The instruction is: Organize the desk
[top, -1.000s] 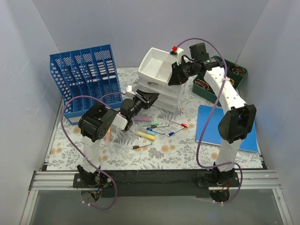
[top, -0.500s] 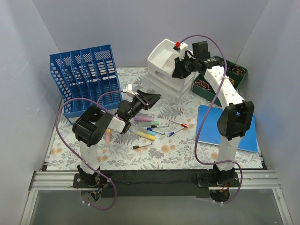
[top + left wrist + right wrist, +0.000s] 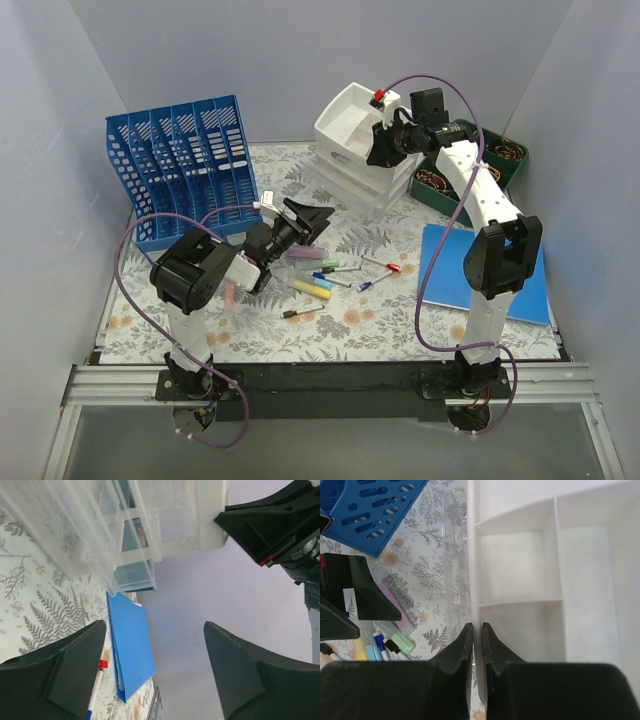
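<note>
The pale fern-and-flower printed flat desk (image 3: pixel 150 300) lies under both arms. Over its middle the left gripper (image 3: pixel 312 214) hangs spread wide and empty above scattered coloured plastic markers (image 3: pixel 325 275); a careless descent could scatter them further. To the right, the right gripper (image 3: pixel 381 143) pinches narrowly on the rim of a tilted white plastic tray (image 3: pixel 345 120) above the translucent drawer unit (image 3: pixel 355 192); so thin a hold might slip and drop it. A second ago the left jaws stood narrower, and the tray sat further left and nearer the front.

notebook (image 3: pixel 448 262) half hidden, rack (image 3: pixel 370 505) cropped
</note>
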`<state>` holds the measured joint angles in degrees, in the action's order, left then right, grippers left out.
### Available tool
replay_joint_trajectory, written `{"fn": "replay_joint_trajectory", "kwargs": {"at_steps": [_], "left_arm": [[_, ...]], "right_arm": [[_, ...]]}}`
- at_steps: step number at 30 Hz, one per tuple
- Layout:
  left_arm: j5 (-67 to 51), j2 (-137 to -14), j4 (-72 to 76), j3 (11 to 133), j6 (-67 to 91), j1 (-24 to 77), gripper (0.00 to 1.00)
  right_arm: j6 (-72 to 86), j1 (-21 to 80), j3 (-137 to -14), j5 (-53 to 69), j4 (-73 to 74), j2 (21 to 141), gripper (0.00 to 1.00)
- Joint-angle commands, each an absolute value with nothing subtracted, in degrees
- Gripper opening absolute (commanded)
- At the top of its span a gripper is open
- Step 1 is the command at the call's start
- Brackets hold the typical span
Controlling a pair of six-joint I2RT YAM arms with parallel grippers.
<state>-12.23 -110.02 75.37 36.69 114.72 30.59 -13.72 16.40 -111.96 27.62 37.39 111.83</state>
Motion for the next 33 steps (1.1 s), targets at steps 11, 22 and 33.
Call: {"fn": "replay_joint_trajectory", "kwargs": {"at_steps": [11, 22, 33], "left_arm": [[-0.7, -90.3, 24.6, 55.2, 100.5, 30.8, 0.98], [2.3, -98.3, 4.1, 69.8, 104.2, 31.1, 0.81], [2.2, -109.3, -5.5, 84.1, 106.8, 31.4, 0.72]], "right_arm": [[-13.2, 15.1, -109.9, 26.8, 41.3, 113.4, 0.01], [-13.3, 15.2, -109.7, 26.7, 41.2, 113.0, 0.01], [-13.3, 15.1, -109.5, 26.8, 41.1, 113.2, 0.01]]}}
